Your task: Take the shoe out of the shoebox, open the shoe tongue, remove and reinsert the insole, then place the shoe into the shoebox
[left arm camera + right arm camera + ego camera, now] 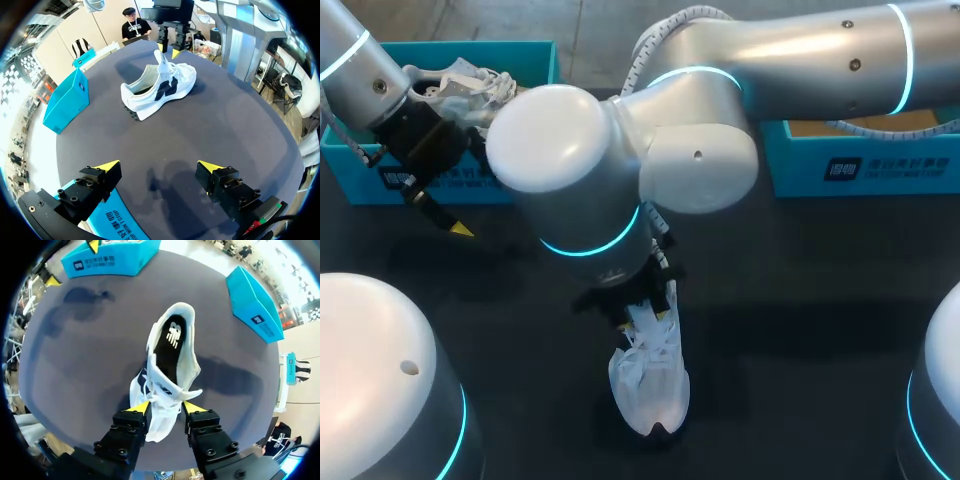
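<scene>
The shoe (655,395) is found outside the boxes, standing upright on its sole on the dark table (820,300), well apart from both of them. Its tongue (160,59) is raised and appears to be pinched between the narrow jaws of the right gripper (167,409), so that the black insole (172,340) is exposed, lying inside the shoe. The left gripper (159,167) is held wide open with nothing in it, above the table just beside the teal shoebox (535,55). As the shoe is not held down by anything, it is judged that a stronger pull on the tongue could lift or tip the whole shoe, and the laces could be caught on a finger. When the insole is taken, the shoe may be dragged with it for the same reason. In the teal shoebox a white thing with laces is seen, probably another shoe, partly hidden by the left arm. In the second teal box (860,165) only a brown inner surface is visible.
</scene>
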Tool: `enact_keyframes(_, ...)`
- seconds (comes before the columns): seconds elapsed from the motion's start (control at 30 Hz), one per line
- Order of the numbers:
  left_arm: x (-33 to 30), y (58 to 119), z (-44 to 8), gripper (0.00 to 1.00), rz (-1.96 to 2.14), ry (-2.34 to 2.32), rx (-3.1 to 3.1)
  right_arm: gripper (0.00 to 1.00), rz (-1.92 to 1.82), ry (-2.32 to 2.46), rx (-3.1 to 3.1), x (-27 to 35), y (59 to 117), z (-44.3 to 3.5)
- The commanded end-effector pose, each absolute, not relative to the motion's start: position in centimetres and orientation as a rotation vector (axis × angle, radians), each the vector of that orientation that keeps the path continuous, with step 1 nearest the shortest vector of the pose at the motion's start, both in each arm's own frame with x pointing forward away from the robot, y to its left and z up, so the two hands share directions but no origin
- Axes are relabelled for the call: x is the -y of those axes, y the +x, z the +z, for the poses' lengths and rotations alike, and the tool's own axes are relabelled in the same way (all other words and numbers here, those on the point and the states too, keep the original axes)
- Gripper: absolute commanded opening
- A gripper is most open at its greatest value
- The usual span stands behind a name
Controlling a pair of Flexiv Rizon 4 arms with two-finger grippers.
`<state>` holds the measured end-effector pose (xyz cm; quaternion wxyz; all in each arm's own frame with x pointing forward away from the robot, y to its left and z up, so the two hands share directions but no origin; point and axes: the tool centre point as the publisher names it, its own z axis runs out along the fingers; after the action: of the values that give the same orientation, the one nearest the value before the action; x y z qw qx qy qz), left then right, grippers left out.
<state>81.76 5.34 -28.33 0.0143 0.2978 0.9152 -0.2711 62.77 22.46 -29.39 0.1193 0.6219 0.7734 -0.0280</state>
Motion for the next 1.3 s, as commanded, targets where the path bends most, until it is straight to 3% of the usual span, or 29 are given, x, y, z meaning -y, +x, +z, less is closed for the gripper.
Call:
enact_keyframes(0.03, -5.4, 81.7, -28.3, 1.0, -0.839, 0.927, -2.851, 0.35, 0.041, 2.417, -1.602, -21.8, 62.9, -29.8)
enact_keyframes(0.43, -5.4, 81.7, -28.3, 1.0, -0.839, 0.927, -2.851, 0.29, 0.052, 2.408, -1.673, -21.3, 65.5, -31.6)
enact_keyframes(0.97, -5.4, 81.7, -28.3, 1.0, -0.839, 0.927, -2.851, 0.29, 0.082, 2.414, -1.793, -20.6, 68.0, -34.7)
enact_keyframes(1.3, -5.4, 81.7, -28.3, 1.0, -0.839, 0.927, -2.851, 0.35, 0.171, 2.272, -1.829, -21.2, 67.3, -30.3)
